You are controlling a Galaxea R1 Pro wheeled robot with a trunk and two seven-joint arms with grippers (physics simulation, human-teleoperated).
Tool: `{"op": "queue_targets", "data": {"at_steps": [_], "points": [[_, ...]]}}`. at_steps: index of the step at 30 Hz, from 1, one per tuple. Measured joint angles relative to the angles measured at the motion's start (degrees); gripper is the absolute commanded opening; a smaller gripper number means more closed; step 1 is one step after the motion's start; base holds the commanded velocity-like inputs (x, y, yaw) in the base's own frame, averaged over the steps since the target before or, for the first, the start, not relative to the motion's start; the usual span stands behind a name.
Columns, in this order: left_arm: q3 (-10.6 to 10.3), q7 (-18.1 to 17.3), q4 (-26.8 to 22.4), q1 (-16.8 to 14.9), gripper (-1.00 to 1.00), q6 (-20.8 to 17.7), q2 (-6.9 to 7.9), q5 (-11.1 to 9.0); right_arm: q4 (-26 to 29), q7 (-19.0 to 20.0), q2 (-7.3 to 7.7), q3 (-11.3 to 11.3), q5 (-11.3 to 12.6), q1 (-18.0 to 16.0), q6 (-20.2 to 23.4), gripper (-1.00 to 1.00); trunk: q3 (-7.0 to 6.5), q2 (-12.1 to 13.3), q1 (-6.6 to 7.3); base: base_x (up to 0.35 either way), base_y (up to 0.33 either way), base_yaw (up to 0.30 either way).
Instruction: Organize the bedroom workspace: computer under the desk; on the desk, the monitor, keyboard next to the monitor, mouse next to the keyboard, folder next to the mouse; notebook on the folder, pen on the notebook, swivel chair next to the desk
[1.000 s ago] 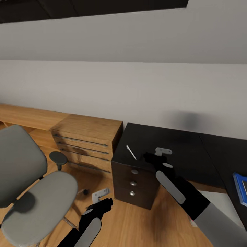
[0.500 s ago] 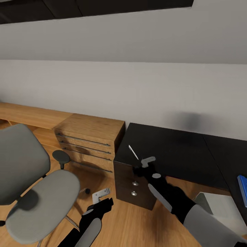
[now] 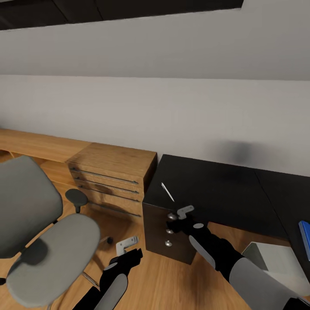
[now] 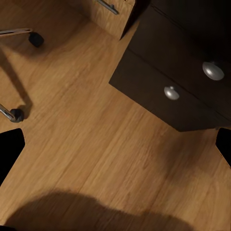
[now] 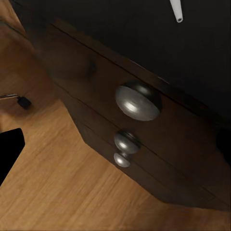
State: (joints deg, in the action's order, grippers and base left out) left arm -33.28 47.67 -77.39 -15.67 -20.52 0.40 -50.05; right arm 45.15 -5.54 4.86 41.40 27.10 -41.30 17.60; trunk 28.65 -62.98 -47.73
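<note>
White pen (image 3: 167, 192): slim stick, lying on the glossy black desk (image 3: 215, 189) near its left front edge
Right gripper (image 3: 184, 212): just near of the pen, jaws apart
Left gripper (image 3: 126, 245): over the wood floor (image 3: 163, 275), jaws apart

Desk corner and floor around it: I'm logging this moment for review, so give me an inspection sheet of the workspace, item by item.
Surface: glossy black desk, mostly bare at this end.
Job's things: white pen lies on the desk near its front edge above the drawers; blue folder at the head view's right edge; grey swivel chair stands on the wood floor, apart from the desk.
Clutter: nothing seen.
Grippers: right gripper hangs at the desk's front edge by the top drawer knob, below the pen, holding nothing; left gripper is low over the floor, empty.
Cables: nothing seen.
Surroundings: light-wood drawer unit beside the desk, pale wall behind.
</note>
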Motion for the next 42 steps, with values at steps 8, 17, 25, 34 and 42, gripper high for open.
{"op": "queue_targets", "data": {"at_steps": [8,17,25,34,42], "points": [[0.0,0.06,-0.04,0.0,1.0,0.9,0.05,0.01,-0.36,0.36,-0.02,0.04,0.0,-0.02,-0.1,1.0,0.0,0.0,-0.01,0.107,0.013,0.0],[0.0,0.09,-0.04,0.0,1.0,1.02,0.05,0.01,-0.37,0.48,-0.02,0.08,0.0,-0.02,-0.77,1.0,0.0,0.0,-0.01,0.112,0.001,0.0],[-0.03,0.09,-0.12,0.0,1.0,1.02,0.05,0.01,-2.12,3.14,-0.01,0.17,-0.65,-0.03,-3.86,1.0,0.0,0.0,-0.01,0.011,0.0,0.0],[-0.09,0.09,-0.13,0.0,1.0,1.03,0.0,0.0,-3.47,7.19,0.14,0.17,-2.09,-0.03,-7.47,1.0,0.0,0.0,-0.01,0.001,0.0,0.0],[-0.09,0.09,-0.13,0.0,1.0,1.03,0.0,0.0,-3.66,10.32,0.85,-0.07,-2.23,-0.04,-11.26,1.0,0.0,0.0,-0.01,0.0,0.0,0.0]]}}
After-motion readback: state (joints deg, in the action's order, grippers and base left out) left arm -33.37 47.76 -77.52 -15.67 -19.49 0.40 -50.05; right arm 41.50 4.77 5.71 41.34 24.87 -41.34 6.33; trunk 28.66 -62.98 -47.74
